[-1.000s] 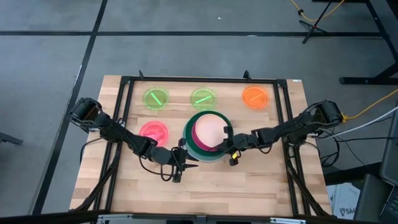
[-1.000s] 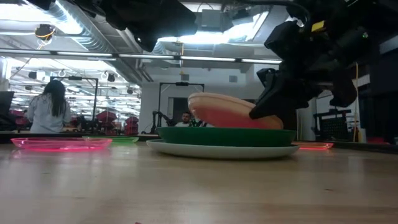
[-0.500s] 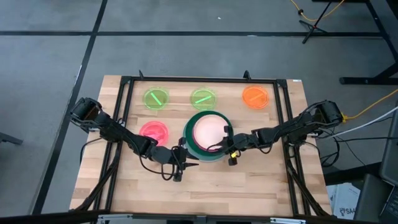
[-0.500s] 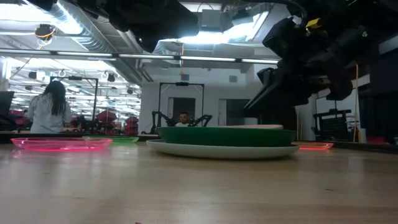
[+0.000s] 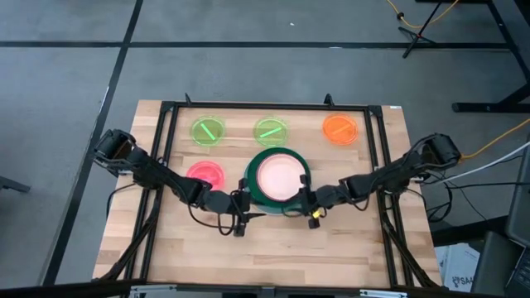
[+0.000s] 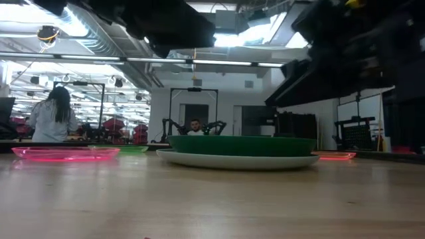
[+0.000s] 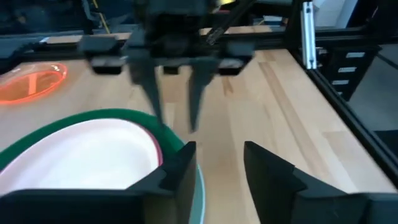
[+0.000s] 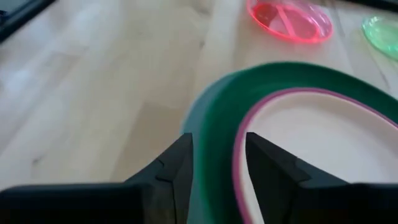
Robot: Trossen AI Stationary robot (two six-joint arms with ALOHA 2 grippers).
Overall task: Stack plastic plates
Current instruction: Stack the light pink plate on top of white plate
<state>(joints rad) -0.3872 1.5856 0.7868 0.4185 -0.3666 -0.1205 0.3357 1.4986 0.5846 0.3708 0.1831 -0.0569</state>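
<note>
From above, we see the stack mid-worktop (image 5: 348, 248): cream plate (image 5: 279, 175) nested in the magenta, dark green plate (image 5: 252, 170) and light blue, largest lowest so each seats. The left gripper (image 5: 242, 217) and right gripper (image 5: 308, 207) flank its near edge. The pink plate (image 5: 204, 175), two lime plates (image 5: 208, 131) and orange plate (image 5: 340, 128) lie apart, unstacked.

At worktop level, the green rim (image 6: 241, 144) sits flat on the light blue plate (image 6: 237, 159).

The left wrist view shows its fingers (image 7: 178, 171) parted, empty, beside the stack.

The right wrist view shows its fingers (image 8: 176, 163) likewise spread, holding nothing.
</note>
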